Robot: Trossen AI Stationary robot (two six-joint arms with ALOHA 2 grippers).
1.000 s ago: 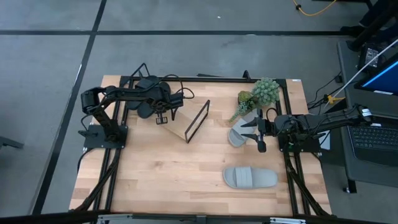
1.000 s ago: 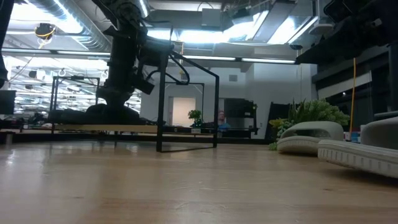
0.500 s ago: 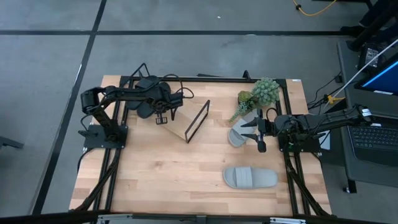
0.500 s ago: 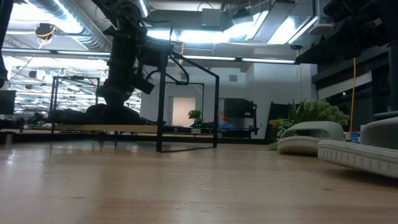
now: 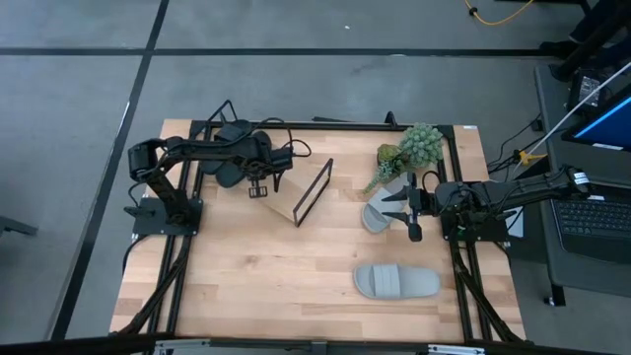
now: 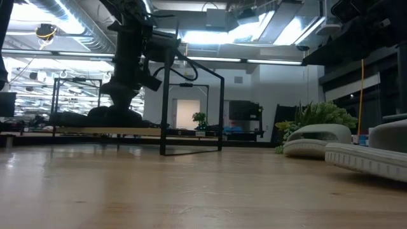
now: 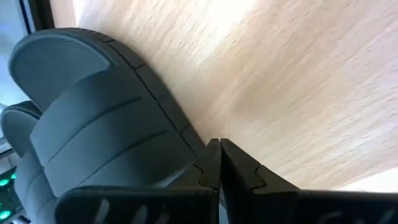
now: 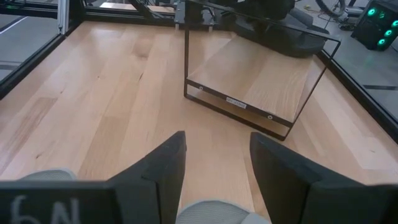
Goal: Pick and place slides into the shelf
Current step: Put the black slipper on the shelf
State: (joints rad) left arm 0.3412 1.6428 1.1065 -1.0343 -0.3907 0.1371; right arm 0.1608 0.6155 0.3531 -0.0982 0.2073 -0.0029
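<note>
We see the left claw (image 5: 258, 187) over the shelf (image 5: 296, 193) at the far left of the bench (image 5: 276, 286), its fingers (image 7: 211, 165) pressed together with nothing between them, just beside a black slide (image 7: 93, 124) lying on the shelf's plank; a second black slide (image 7: 15, 124) shows behind it. In the low view that arm (image 6: 130, 57) hangs above the dark slides on the plank (image 6: 95, 131). Our right claw (image 5: 406, 210) rests at the right side, fingers (image 8: 165, 165) partly open and empty, above one grey slide (image 5: 377, 215) that sits near a plant (image 5: 409, 150). The other grey slide (image 5: 396, 282) lies well apart from the shelf, toward the near right of the bench
</note>
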